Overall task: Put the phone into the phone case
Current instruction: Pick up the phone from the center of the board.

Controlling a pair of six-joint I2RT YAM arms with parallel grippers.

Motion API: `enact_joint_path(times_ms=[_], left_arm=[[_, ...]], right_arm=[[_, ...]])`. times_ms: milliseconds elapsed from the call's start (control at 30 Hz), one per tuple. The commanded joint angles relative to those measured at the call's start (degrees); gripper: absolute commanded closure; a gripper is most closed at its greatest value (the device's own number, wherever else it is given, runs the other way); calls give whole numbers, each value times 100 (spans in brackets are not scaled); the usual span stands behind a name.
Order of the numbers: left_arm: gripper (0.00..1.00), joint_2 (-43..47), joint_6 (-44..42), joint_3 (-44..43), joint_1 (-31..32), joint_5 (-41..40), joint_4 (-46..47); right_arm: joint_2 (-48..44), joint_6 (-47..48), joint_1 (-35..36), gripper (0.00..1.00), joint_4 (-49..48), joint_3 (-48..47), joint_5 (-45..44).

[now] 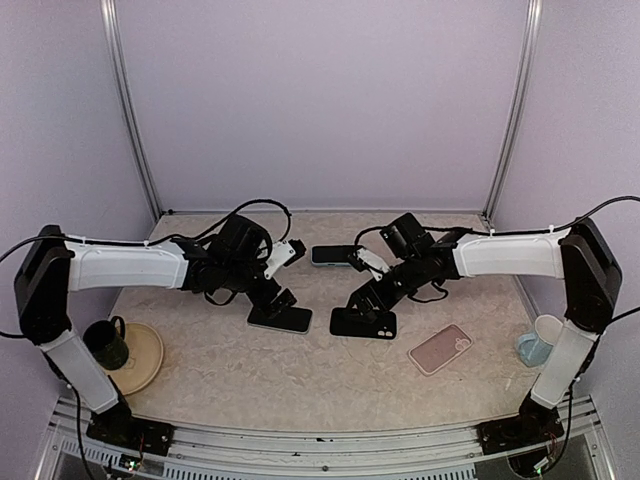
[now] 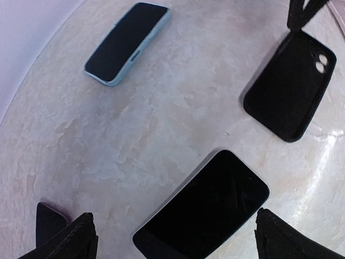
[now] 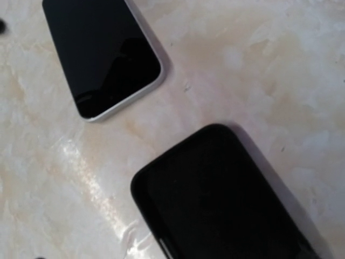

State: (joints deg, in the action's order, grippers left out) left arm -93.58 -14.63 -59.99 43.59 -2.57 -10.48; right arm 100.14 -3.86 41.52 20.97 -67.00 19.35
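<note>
L gripper (image 2: 180,237) wide over phone (image 2: 202,213), R gripper (image 1: 362,303) wide over black case (image 3: 215,194), phone outside it.

We see soft, even light; glare streaks the beige marbled counter (image 3: 89,164). The right wrist view is blurred, softening the black matte phone case (image 3: 215,199).

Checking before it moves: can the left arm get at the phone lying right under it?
Probably yes: the left gripper hangs open directly above the phone, and nothing lies between them.
</note>
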Motion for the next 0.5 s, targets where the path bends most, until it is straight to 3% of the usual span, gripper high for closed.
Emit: enact_joint_path(times_ms=[0,267,467], left_arm=[[1,-678,-1689,-539,-34,610,-1469],[1,-1150,-2820,-791,-295,1852,-1873],[1,-1627,-3271,-1204,-229,1810,-2166]], right_arm=[[-347,52,53,0,-176,202,85],[-499,-5,56,0,-245,345,84],[-462,-24,58,0,-244,357,60]])
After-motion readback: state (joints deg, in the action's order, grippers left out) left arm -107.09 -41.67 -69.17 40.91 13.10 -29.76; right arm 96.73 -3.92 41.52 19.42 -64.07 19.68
